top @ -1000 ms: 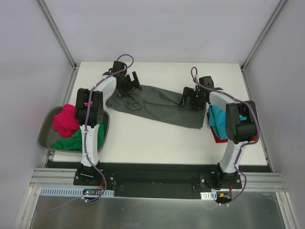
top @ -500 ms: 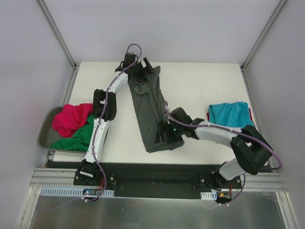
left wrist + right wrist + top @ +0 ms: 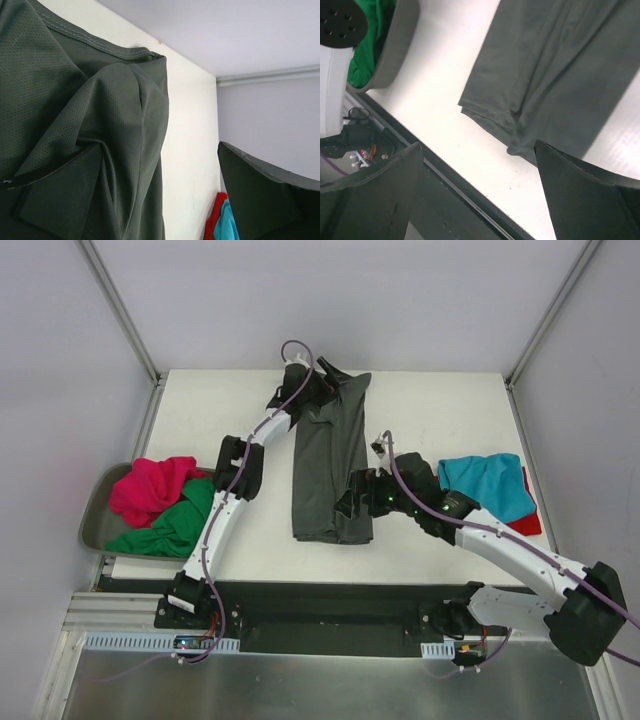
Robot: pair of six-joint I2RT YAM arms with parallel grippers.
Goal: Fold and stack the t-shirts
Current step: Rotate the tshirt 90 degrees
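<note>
The dark grey t-shirt [image 3: 328, 465] lies as a long folded strip running from the far edge toward the near edge. My left gripper [image 3: 322, 390] is at its far end, jaws wide apart; in the left wrist view [image 3: 160, 145] the cloth [image 3: 75, 100] bunches against the left finger. My right gripper [image 3: 358, 505] hovers open and empty by the shirt's near right corner; the right wrist view [image 3: 477, 145] shows the near hem [image 3: 495, 115]. The teal shirt [image 3: 487, 483] lies folded on the red shirt [image 3: 525, 523]. The pink [image 3: 150, 485] and green [image 3: 165, 530] shirts lie crumpled in the tray.
The dull grey-green tray [image 3: 92, 515] hangs off the table's left edge; its rim shows in the right wrist view [image 3: 402, 45]. The black rail [image 3: 320, 600] runs along the near edge. Grey walls close in the far side and both sides.
The grey shirt swung from lying crosswise to lying lengthwise. My right gripper brought its end to the near edge and let go. My left gripper moved right along the far edge.
</note>
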